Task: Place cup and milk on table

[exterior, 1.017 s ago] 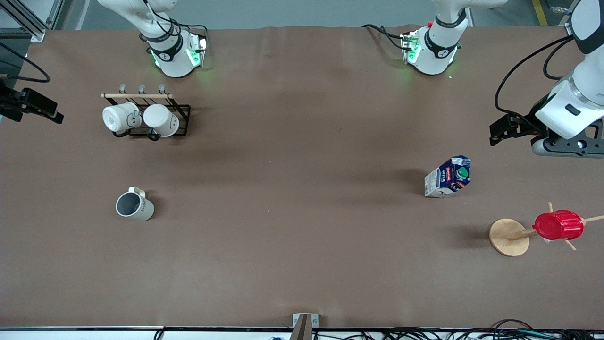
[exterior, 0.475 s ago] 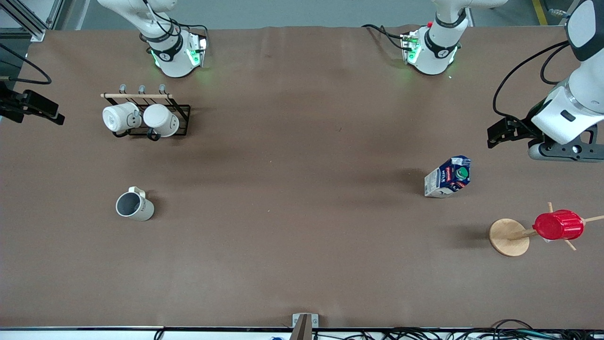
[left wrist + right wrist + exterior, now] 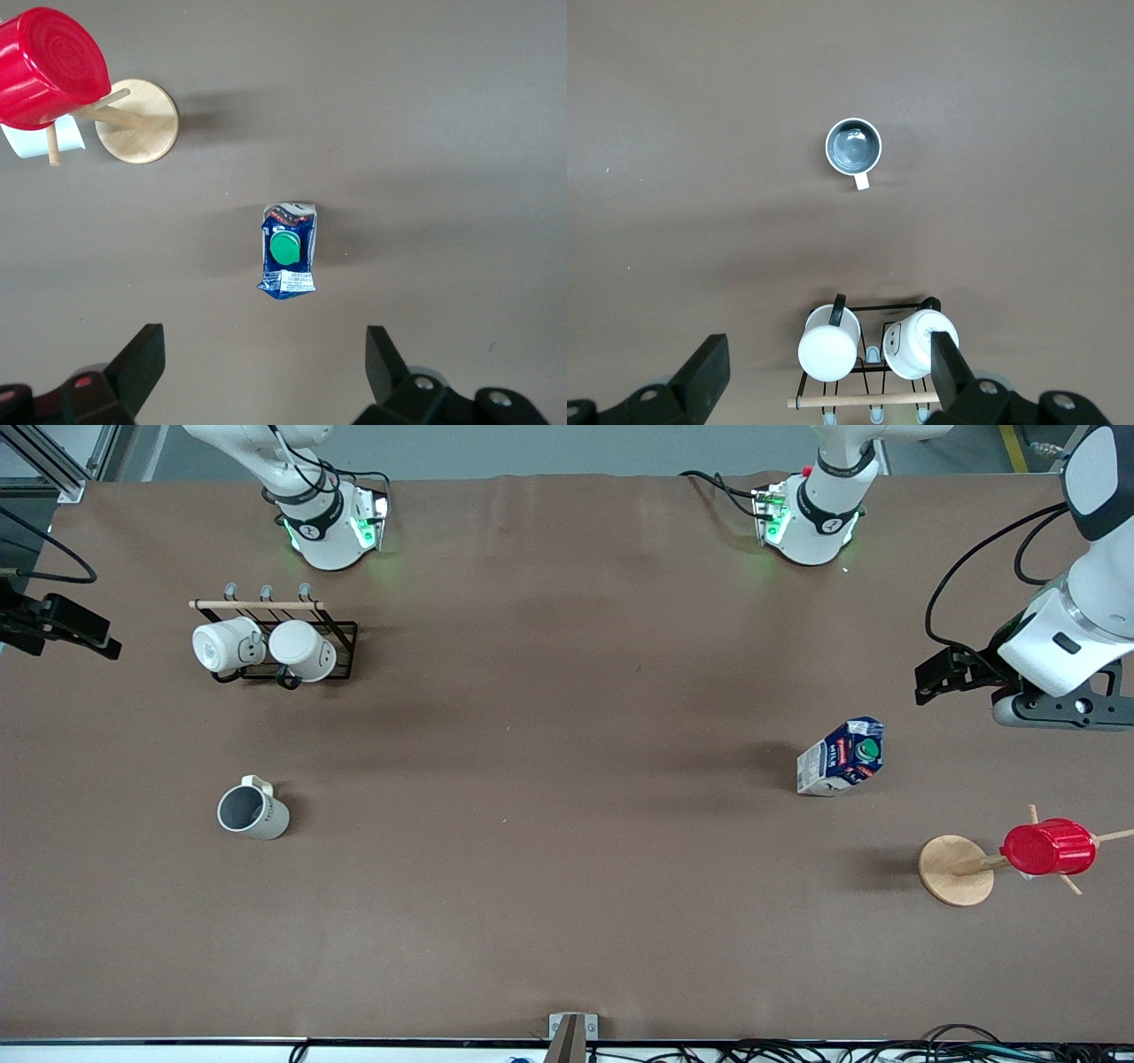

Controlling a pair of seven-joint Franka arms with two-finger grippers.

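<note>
Now, cup: upright on table.
Milk: standing on table.
Left gripper: spread, empty, high above milk.
Right gripper: spread, empty.

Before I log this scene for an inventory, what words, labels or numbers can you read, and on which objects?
"milk": white word on the blue side of the milk carton; I read it with some doubt.
Red label above that word: lettering too small to read.
White panel by the carton's green cap: print too small to read.
Off-white cup: faint dark lettering on its side, not readable.
Two white mugs on the rack, red cup: no text visible.
</note>
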